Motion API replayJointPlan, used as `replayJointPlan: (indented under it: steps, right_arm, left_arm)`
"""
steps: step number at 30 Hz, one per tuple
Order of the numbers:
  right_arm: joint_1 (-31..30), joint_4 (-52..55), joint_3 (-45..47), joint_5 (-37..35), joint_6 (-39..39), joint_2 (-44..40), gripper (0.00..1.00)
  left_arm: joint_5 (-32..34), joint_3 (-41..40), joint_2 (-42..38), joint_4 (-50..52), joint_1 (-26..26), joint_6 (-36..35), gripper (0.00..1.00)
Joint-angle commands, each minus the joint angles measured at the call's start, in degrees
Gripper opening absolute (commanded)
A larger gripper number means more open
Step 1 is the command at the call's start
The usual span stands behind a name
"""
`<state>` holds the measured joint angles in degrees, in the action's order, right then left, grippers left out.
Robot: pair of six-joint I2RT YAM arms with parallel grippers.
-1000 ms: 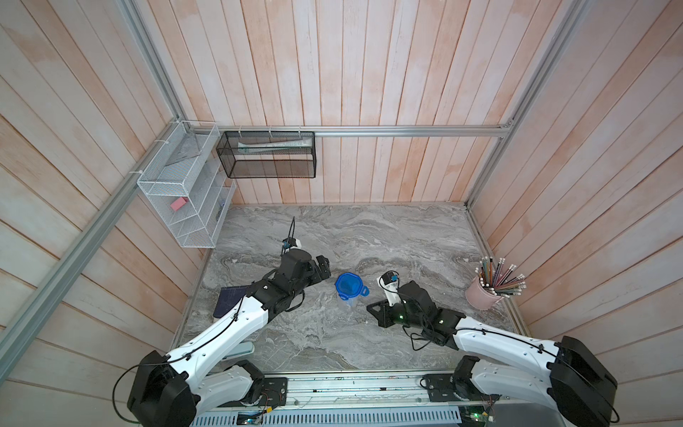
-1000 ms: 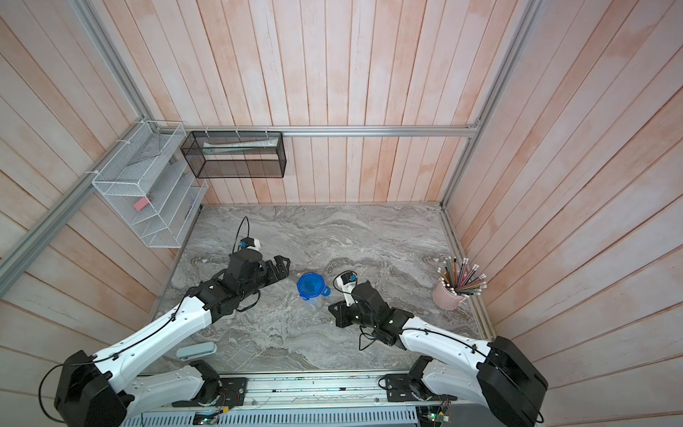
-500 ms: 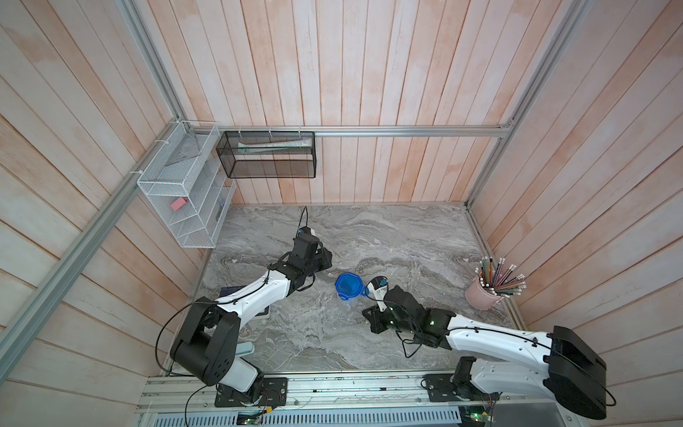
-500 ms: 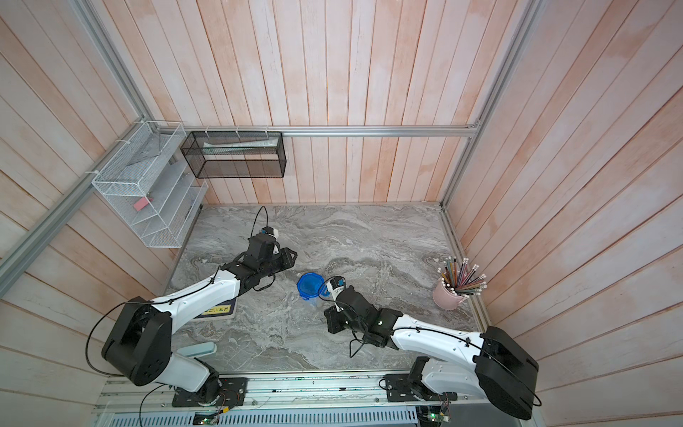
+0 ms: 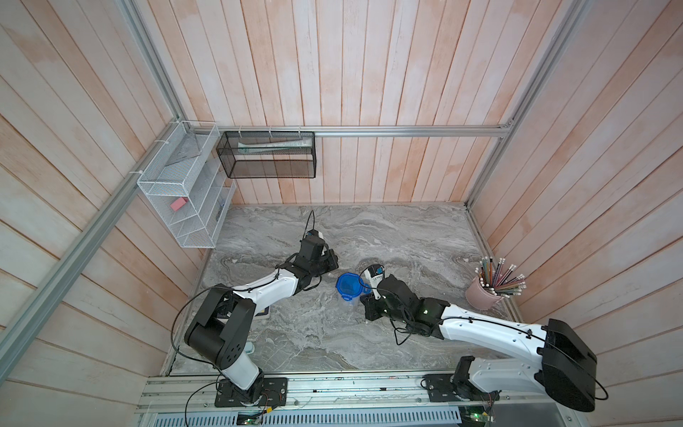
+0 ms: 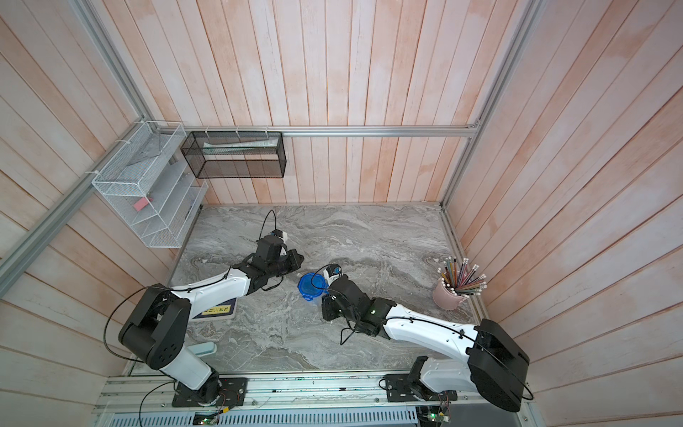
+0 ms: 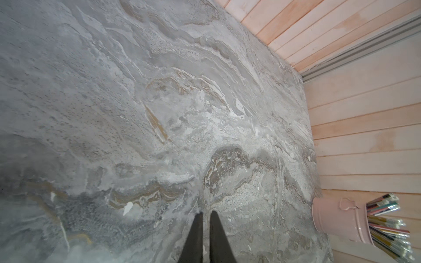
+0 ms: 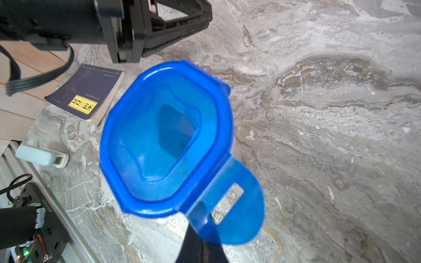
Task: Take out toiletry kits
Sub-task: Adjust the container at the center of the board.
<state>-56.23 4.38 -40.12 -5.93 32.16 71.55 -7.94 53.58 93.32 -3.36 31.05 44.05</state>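
At the middle of the counter [image 5: 406,240], your right pincer [image 8: 200,230] is shut under the lid's tab; the left pincer [image 7: 206,214] is hanging closed on nothing. The kits, unseen, are presumably sitting under the lid. Pushing up unbraced, you are risking tipping the tub [image 5: 347,307].

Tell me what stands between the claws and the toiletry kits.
The blue lid covers the clear container; the right claw is shut under its tab. The kits themselves are not visible. The left claw is shut, empty.

Lidded container [image 5: 347,289] centred on table [image 5: 406,236], book [image 6: 218,311] near left edge, pencil cup [image 5: 480,297] at right edge
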Motion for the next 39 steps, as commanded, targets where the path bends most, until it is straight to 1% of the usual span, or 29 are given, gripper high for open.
replayJointPlan:
  steps: [1, 3, 10, 16, 20, 26, 31, 35, 39]
  right_arm:
    - [1.3, 0.7, -1.2, -1.5, -1.7, 0.9, 0.04]
    - [2.1, 0.6, -1.5, -1.5, -2.2, 1.1, 0.04]
    - [5.5, -0.3, -3.4, -0.7, -5.0, 3.2, 0.04]
    - [6.9, -2.7, -5.8, 0.8, -7.0, 7.0, 0.03]
    - [7.9, -4.8, -6.9, 2.0, -7.7, 10.1, 0.03]
    - [10.7, -8.6, -7.6, 2.7, -10.1, 13.1, 0.03]
    - [13.9, -10.7, -10.2, 5.0, -11.0, 14.9, 0.03]
    - [14.0, -10.5, -13.6, 6.4, -12.2, 17.6, 0.03]
    - [14.0, -11.8, -15.4, 8.8, -11.5, 20.0, 0.03]
  left_arm:
    - [-0.3, -2.8, -1.5, -0.4, 2.9, 1.4, 0.11]
    - [0.6, -4.5, -2.7, 0.2, 3.8, 2.4, 0.11]
    - [2.4, -9.2, -7.6, 3.3, 4.0, 4.0, 0.1]
    - [5.2, -12.1, -14.8, 8.4, 4.5, 5.1, 0.1]
    - [5.6, -13.4, -18.7, 10.8, 4.9, 6.2, 0.1]
    - [8.1, -13.8, -24.1, 16.5, 5.6, 6.5, 0.1]
    - [10.7, -13.0, -27.8, 20.6, 5.7, 6.1, 0.1]
    - [12.2, -10.5, -29.0, 23.0, 5.6, 5.0, 0.11]
    - [12.0, -7.9, -28.8, 23.1, 6.1, 4.1, 0.11]
